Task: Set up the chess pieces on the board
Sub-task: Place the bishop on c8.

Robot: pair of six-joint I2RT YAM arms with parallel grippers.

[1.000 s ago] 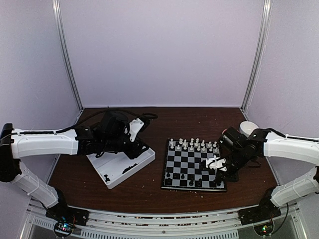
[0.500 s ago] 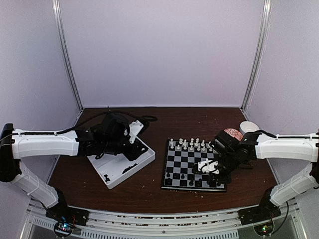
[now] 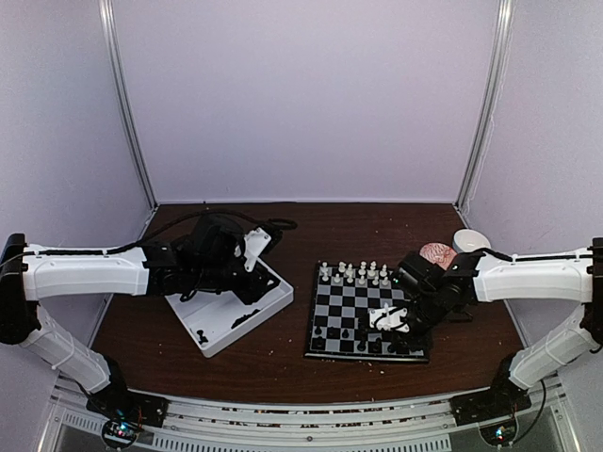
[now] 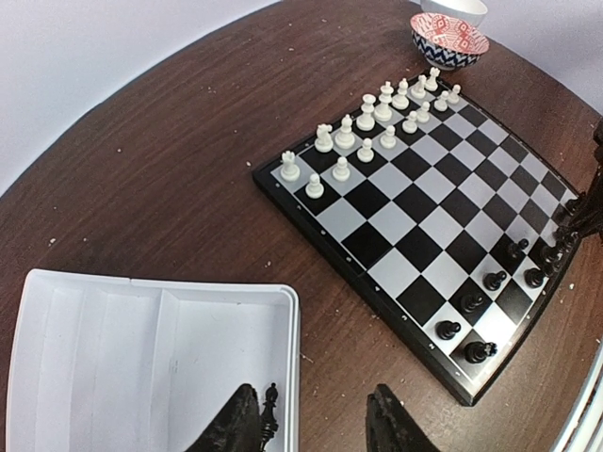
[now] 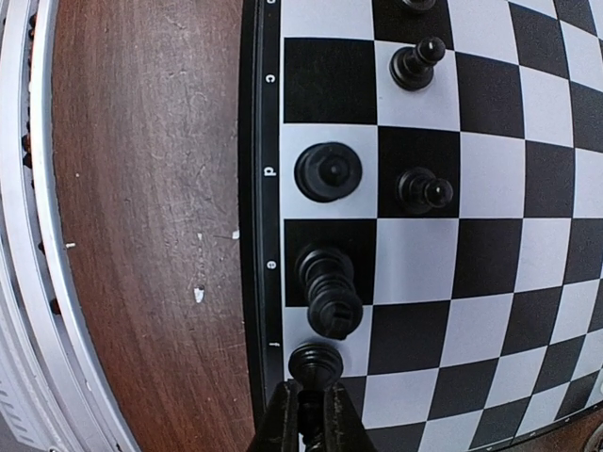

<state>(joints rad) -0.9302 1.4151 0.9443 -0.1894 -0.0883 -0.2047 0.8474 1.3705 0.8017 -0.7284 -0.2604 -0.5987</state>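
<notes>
Near edge first: right pincer (image 5: pixel 306 414), tips closed around the top of a back-row black piece (image 5: pixel 316 361) on the board (image 5: pixel 495 179); farther left, left pincer (image 4: pixel 316 414), tips apart, straddles a small black piece (image 4: pixel 270 411) lying on its side in the tray (image 4: pixel 113 358), close by one tip, left arm nearer.

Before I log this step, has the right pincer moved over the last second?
Yes: the right pincer shifted left, farther from the board's right edge.
</notes>
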